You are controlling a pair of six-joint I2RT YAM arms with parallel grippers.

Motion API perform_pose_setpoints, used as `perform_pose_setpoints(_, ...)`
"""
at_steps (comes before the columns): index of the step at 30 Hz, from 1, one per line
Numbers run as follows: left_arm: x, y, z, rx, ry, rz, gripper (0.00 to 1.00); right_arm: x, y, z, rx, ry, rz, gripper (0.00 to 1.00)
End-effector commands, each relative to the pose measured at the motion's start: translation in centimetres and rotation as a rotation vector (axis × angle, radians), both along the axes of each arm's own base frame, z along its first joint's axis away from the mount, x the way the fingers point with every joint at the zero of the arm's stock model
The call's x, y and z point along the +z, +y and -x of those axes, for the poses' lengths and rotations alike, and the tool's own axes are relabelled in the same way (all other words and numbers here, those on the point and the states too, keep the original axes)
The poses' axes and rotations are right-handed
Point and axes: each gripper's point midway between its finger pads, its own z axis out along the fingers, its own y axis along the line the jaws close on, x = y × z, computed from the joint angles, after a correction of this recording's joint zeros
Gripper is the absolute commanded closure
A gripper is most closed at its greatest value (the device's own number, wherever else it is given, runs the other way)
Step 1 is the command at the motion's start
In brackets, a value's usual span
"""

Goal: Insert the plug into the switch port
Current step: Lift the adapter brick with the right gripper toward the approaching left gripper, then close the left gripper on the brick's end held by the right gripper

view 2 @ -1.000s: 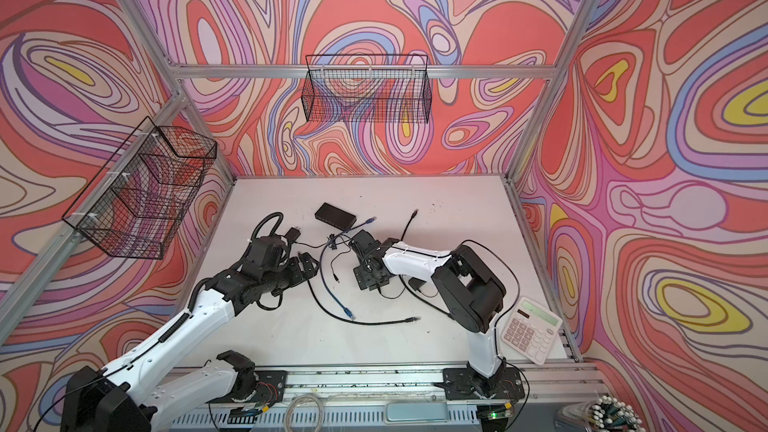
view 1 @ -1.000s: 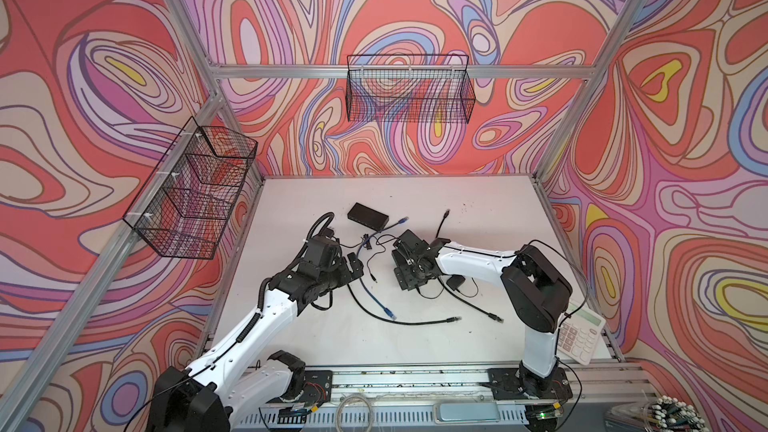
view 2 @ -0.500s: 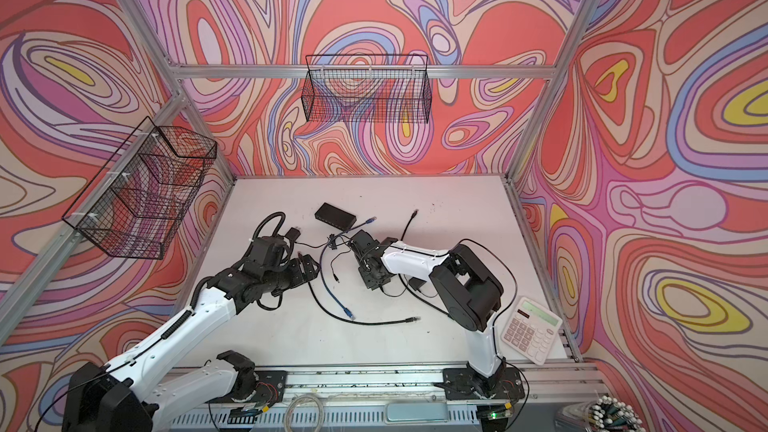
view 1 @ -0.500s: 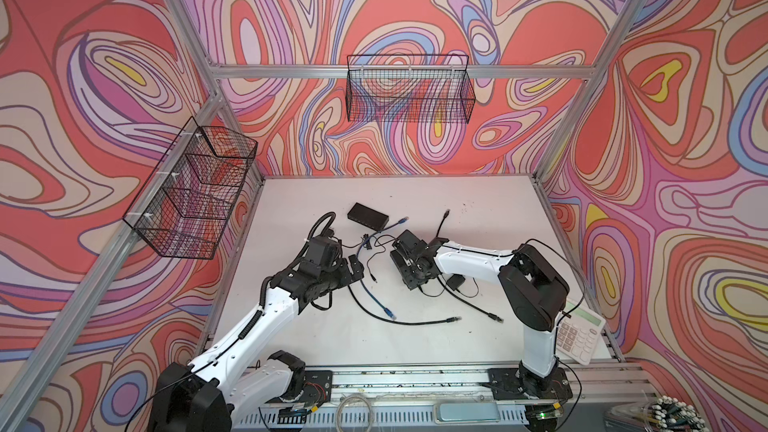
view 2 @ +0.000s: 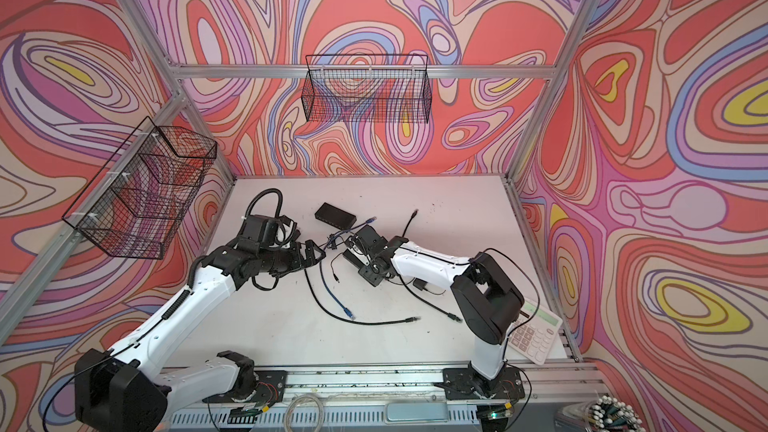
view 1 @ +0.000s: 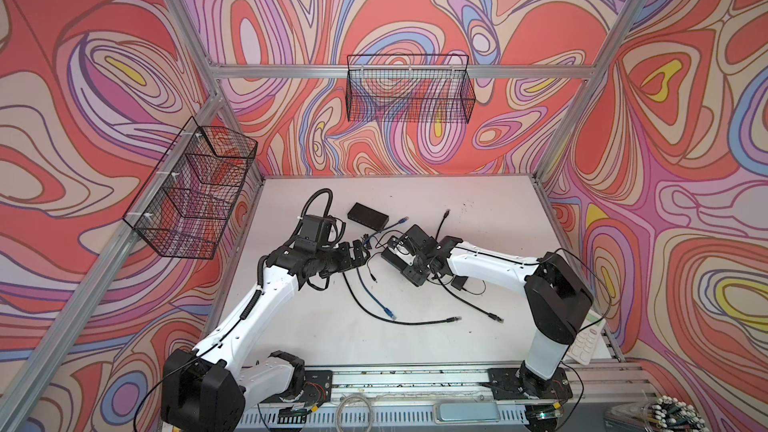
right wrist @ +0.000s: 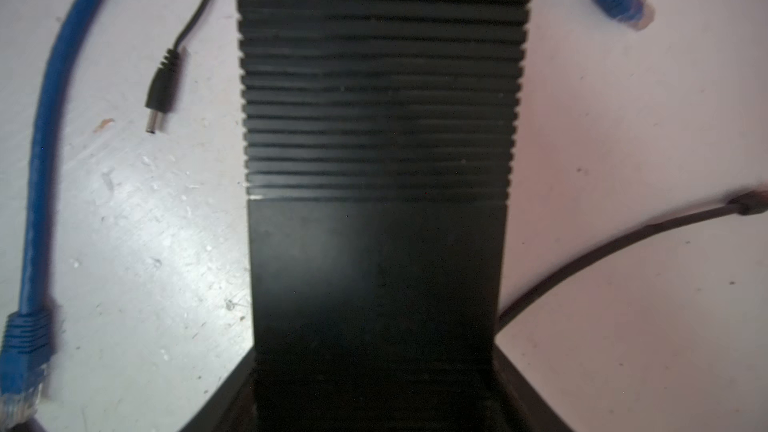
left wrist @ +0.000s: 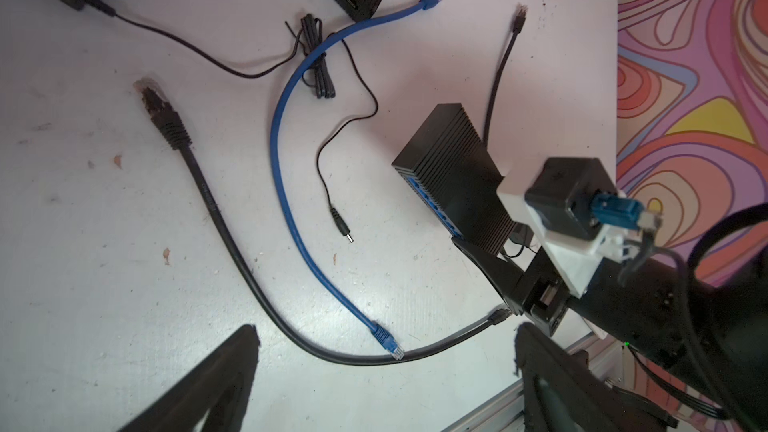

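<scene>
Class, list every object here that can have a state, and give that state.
Left gripper: open, empty.
Right gripper: shut on the black ribbed switch.
Blue network cable: loose, both ends unplugged.
Thick black network cable: loose, unplugged.
Thin black barrel power plug: unplugged, lying free.

The switch (right wrist: 376,160) is blurred, one end cut off.
</scene>
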Motion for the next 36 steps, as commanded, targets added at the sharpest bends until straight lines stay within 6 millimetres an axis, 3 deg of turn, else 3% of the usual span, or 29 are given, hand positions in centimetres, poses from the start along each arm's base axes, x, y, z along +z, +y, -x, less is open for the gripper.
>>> perform_pose_setpoints(1,0.6,-1.3,0.4,-0.116,0.053,0.101,0.02,2.7,0.1,-0.2,0.083,-0.087,0.003,0.50)
perform_pose_setpoints(11,0.4,-2.6,-1.0,-0.261,0.135,0.090,0.07,5.1,1.4,2.0,0.153,-0.058,-0.105,0.48)
perform_pose_setpoints(18,0.7,-4.8,-0.5,-0.350,0.193,0.227,0.12,7.3,2.1,3.4,0.197,-0.082,-0.172,0.48)
perform_pose_setpoints(28,1.3,-6.1,-0.8,-0.393,0.224,0.296,0.14,7.2,3.6,4.8,0.250,-0.096,-0.182,0.48)
perform_pose_setpoints(36,1.0,-7.3,-0.1,-0.458,0.276,0.318,0.19,9.0,4.3,5.1,0.270,-0.160,-0.219,0.48)
